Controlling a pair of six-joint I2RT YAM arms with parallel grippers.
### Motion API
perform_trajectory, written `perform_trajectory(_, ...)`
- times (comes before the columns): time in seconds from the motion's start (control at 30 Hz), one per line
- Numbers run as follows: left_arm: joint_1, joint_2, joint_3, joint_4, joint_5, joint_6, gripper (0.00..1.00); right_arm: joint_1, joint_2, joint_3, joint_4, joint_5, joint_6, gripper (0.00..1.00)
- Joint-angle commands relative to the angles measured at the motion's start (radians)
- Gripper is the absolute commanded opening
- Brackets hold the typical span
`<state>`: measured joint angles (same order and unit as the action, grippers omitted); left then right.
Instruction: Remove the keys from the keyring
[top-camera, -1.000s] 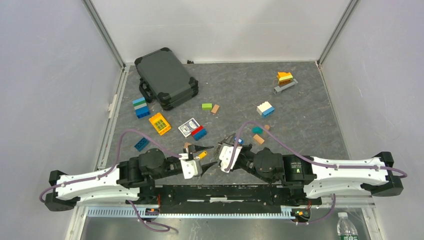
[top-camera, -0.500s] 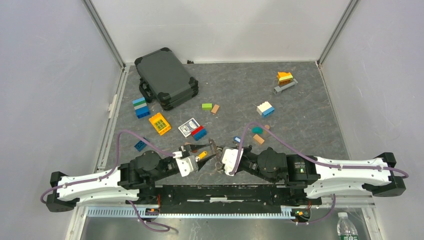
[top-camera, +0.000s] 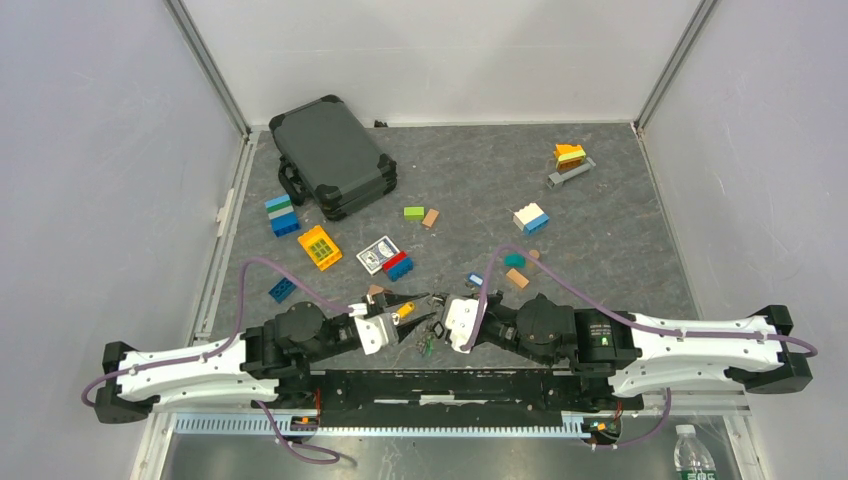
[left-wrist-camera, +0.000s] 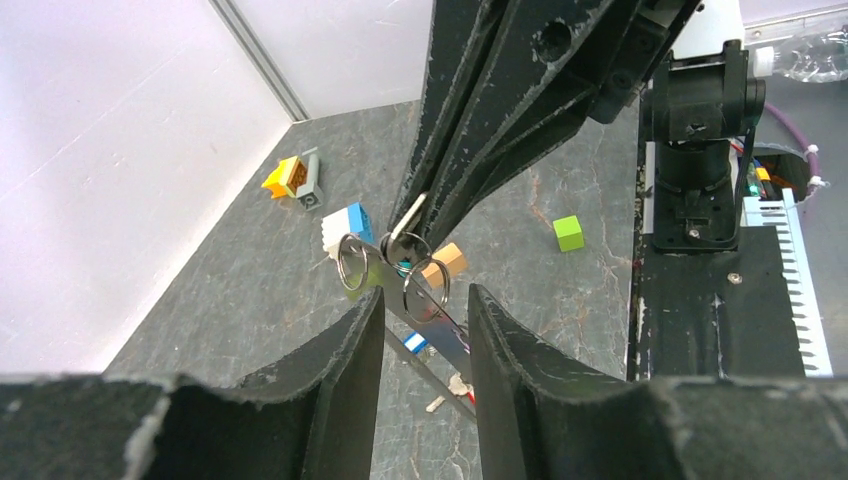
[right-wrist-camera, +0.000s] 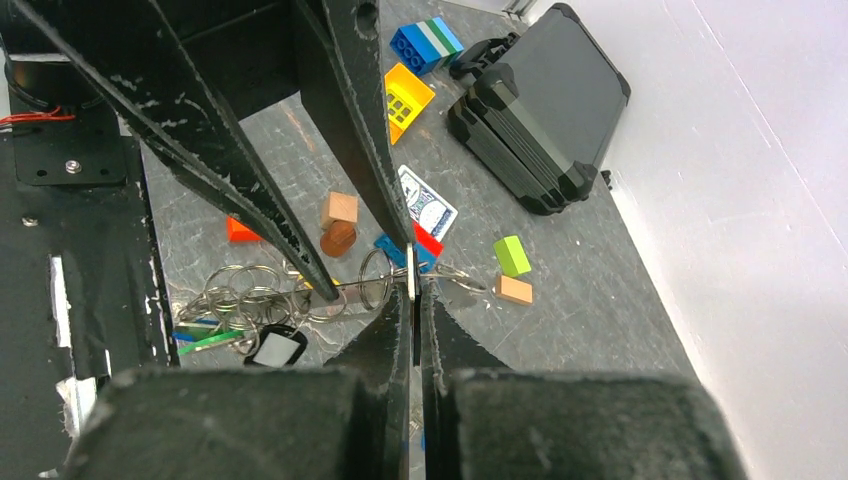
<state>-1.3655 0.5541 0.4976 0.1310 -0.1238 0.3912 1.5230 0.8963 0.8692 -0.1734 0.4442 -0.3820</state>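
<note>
- The keyring, a thin grey metal loop, hangs off the table between the two grippers. In the overhead view it sits at the lower middle of the frame, just above the arm bases.
- The keys hang in a bunch on small rings from one end of the loop, at the lower left of the right wrist view. Blue and green heads show there, next to a black tag.
- The right gripper has its fingers pressed together on the other end of the keyring, pinching the thin metal.
- The left gripper has its fingers apart, one on each side of the loop. The metal bar and two small rings lie in the gap between them. I cannot tell whether either finger touches the metal.
- Beyond the grippers, a playing-card box lies on the table with a red and blue block touching it.
- A yellow block lies to the left of the box.
- A dark hard case sits at the upper left of the table.
</note>
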Motion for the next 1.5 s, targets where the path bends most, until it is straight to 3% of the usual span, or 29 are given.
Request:
perform_trajectory(0.0, -0.004, 0.010, -0.011, 0.059, 0.021, -0.046, 0.44, -0.001, -0.028, 0.018, 0.087, -0.014, -0.001, 0.00)
perform_trajectory(0.8, -0.003, 0.000, -0.011, 0.084, 0.012, -0.023, 0.45, -0.001, -0.042, -0.001, 0.084, -0.073, -0.011, 0.00)
perform_trajectory(1.33, -0.003, 0.023, 0.004, 0.046, 0.048, -0.022, 0.25, -0.001, -0.051, -0.007, 0.084, -0.066, -0.012, 0.00)
perform_trajectory(1.47, -0.004, 0.023, 0.014, 0.027, 0.055, -0.021, 0.12, -0.001, -0.055, -0.007, 0.080, -0.069, -0.011, 0.00)
